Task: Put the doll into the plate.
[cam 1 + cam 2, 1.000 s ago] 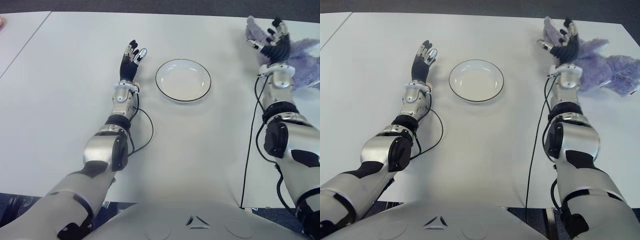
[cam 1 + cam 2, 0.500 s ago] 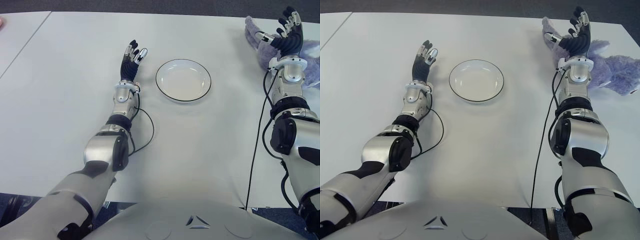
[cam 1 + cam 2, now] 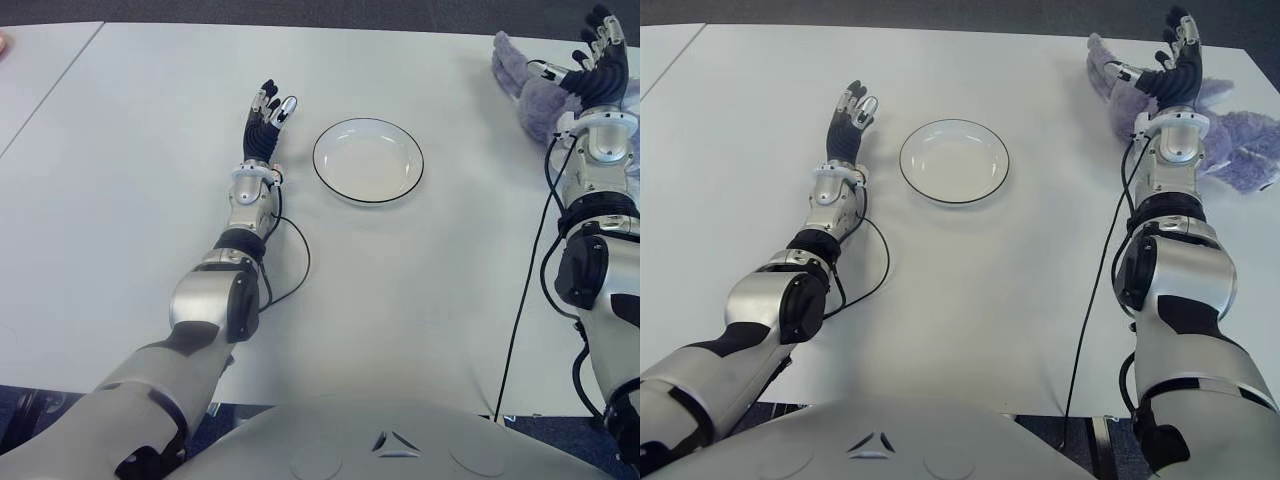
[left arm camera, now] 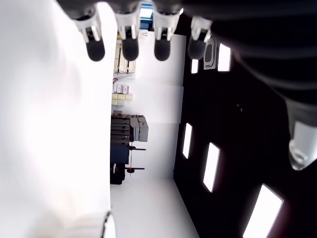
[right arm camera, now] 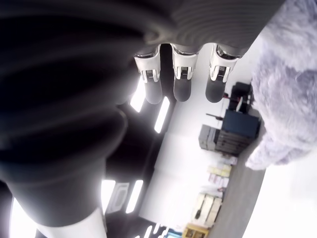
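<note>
Far right of plate [image 3: 954, 161]: purple doll [image 3: 1230, 150], long axis lying sideways, away from plate. Right hand [image 3: 1176, 75] over doll's near end, fingers spread, grasping nothing. Nearer arm by far. Left hand [image 3: 266, 115] just left of plate, fingers extended, idle and empty.

doll [image 3: 1240, 150]: fuzzy plush (lilac) | plate [image 3: 368, 160]: glossy | table [image 3: 150, 120]: matt
</note>
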Robot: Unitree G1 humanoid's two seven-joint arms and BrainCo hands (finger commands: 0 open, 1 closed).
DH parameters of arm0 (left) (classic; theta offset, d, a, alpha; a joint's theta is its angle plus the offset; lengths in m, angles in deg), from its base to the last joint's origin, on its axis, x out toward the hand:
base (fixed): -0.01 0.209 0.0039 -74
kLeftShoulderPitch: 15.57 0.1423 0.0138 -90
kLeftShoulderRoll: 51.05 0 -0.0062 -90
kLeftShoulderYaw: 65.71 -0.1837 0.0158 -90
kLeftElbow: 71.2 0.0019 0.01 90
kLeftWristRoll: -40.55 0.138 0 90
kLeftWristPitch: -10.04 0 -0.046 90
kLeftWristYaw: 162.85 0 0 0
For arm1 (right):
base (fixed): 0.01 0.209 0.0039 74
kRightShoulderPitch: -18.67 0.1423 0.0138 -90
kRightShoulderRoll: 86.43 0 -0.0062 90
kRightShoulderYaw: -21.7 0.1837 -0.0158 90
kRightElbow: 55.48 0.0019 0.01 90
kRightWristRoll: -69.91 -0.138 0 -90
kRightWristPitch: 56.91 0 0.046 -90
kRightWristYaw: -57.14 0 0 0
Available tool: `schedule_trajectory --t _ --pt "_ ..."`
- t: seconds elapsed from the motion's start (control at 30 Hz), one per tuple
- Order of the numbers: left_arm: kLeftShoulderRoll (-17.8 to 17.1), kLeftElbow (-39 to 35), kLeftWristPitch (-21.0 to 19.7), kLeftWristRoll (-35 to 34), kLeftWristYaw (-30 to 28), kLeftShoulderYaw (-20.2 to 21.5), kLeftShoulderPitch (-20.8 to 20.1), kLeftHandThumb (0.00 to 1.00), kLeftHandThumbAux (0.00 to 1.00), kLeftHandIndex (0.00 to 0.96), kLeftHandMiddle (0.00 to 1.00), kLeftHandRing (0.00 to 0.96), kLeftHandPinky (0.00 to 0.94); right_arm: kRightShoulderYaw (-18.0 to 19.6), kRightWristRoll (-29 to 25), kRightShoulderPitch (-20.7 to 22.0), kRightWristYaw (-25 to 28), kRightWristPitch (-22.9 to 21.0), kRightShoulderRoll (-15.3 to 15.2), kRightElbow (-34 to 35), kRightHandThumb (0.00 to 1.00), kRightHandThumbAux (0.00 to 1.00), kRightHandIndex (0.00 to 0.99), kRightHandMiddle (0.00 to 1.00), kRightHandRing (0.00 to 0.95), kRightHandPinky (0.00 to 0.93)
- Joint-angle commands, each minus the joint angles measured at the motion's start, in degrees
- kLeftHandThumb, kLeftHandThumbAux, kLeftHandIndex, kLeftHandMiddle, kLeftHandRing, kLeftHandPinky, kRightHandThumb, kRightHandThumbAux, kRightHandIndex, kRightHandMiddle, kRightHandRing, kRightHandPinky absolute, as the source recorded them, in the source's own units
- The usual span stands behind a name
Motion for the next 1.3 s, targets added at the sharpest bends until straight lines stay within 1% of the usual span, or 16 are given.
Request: schedule_trajectory --t 0.03,0.3,0.37,0.47,0.6,0.73,0.9,1.03,1.1,1.23,1.3 --pt "5.13 9.73 -10.8 0.64 1.5 -0.29 13.95 0.0 0.518 0.0 0.0 0.0 0.0 -0.91 0.89 0.74 -0.16 -3.45 -0.74 -1.7 0.015 0.906 0.063 0.045 0.039 0.048" --pt "5.21 9.77 -10.95 0.8 1.5 -0.46 13.9 0.0 0.52 0.0 0.0 0.0 0.0 -1.46 1.26 3.61 -0.3 -5.56 -1.25 -1.36 0.032 0.907 0.066 0.049 0.047 0.073" --pt "5.12 9.78 -10.95 0.87 1.55 -0.5 13.91 0.0 0.518 0.0 0.0 0.0 0.0 -1.27 1.11 4.96 0.13 -6.62 -2.0 -1.47 0.051 0.9 0.071 0.05 0.053 0.085" --pt "5.06 9.78 -10.93 0.89 1.55 -0.51 13.93 0.0 0.515 0.0 0.0 0.0 0.0 -1.2 1.08 5.46 0.27 -7.11 -2.26 -1.45 0.069 0.893 0.075 0.051 0.057 0.088" --pt "5.02 9.77 -10.64 1.1 1.86 -0.64 14.02 0.0 0.509 0.0 0.0 0.0 0.0 -1.1 1.21 7.04 0.18 -8.25 -3.74 -1.74 0.076 0.891 0.083 0.06 0.063 0.094" --pt "5.09 9.76 -10.48 1.05 2.01 -0.48 14.08 0.0 0.502 0.0 0.0 0.0 0.0 -2.17 2.62 7.79 -1.33 -8.14 -4.66 -1.55 0.071 0.896 0.092 0.07 0.07 0.099" --pt "5.1 9.75 -10.59 1.04 1.99 -0.21 14.05 0.0 0.503 0.0 0.0 0.0 0.0 -2.97 3.57 8.63 -1.66 -8.18 -5.44 -1.41 0.066 0.899 0.096 0.074 0.074 0.102" --pt "5.2 9.76 -10.87 0.85 2.24 0.04 13.98 0.0 0.51 0.0 0.0 0.0 0.0 -4.64 5.59 10.99 -0.83 -9.05 -7.71 -0.86 0.068 0.891 0.091 0.072 0.074 0.1" --pt "5.23 9.78 -10.85 0.8 2.41 0.14 13.98 0.0 0.518 0.0 0.0 0.0 0.0 -6.62 7.74 12.42 -0.37 -10.08 -8.92 -0.7 0.077 0.869 0.083 0.067 0.07 0.088" --pt "5.26 9.79 -10.93 0.8 2.57 0.16 13.94 0.0 0.525 0.0 0.0 0.0 0.0 -8.84 10.15 13.45 -0.22 -10.87 -9.81 -0.69 0.09 0.848 0.075 0.062 0.063 0.07" --pt "5.33 9.79 -11.08 0.77 2.71 0.18 13.88 0.0 0.533 0.0 0.0 0.0 0.0 -11.06 12.49 13.93 -0.15 -11.0 -10.52 -0.48 0.091 0.831 0.069 0.053 0.051 0.048"
